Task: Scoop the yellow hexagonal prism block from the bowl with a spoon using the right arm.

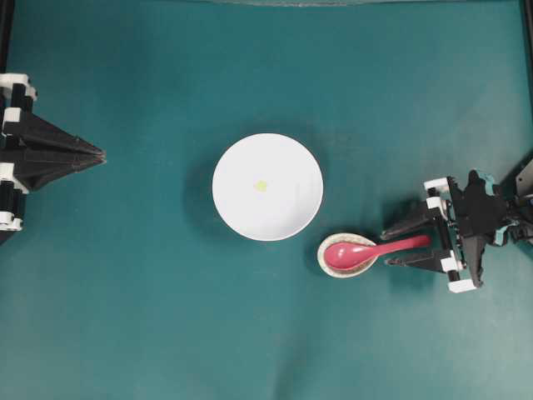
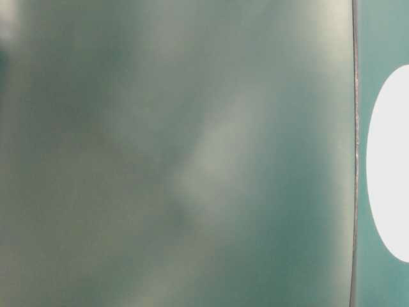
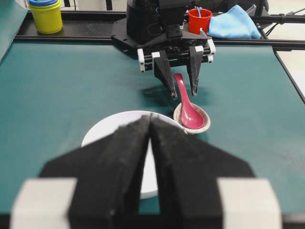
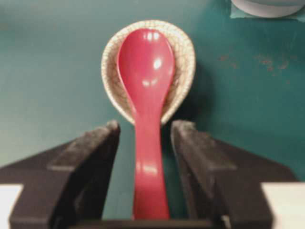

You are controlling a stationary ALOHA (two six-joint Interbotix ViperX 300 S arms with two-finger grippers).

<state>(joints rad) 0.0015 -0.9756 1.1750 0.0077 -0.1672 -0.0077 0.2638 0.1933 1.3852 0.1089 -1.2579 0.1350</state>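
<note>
Now the right tool straddles the spoon handle, fingers spread wide and gripping nothing.
Lower right of centre in the overhead view, the spoon's scoop lies in a speckled spoon rest just beside the white bowl; gaps show on both sides of the handle in the right wrist view. The yellow hexagonal prism block sits near the bowl's middle. At the left edge, the left tool is closed to a point above the green desk.

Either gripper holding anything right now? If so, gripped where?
Nothing held. The right gripper is open, its jaws straddling the spoon handle with gaps on both sides; the scoop rests in the spoon rest. The left gripper is shut, empty.
</note>
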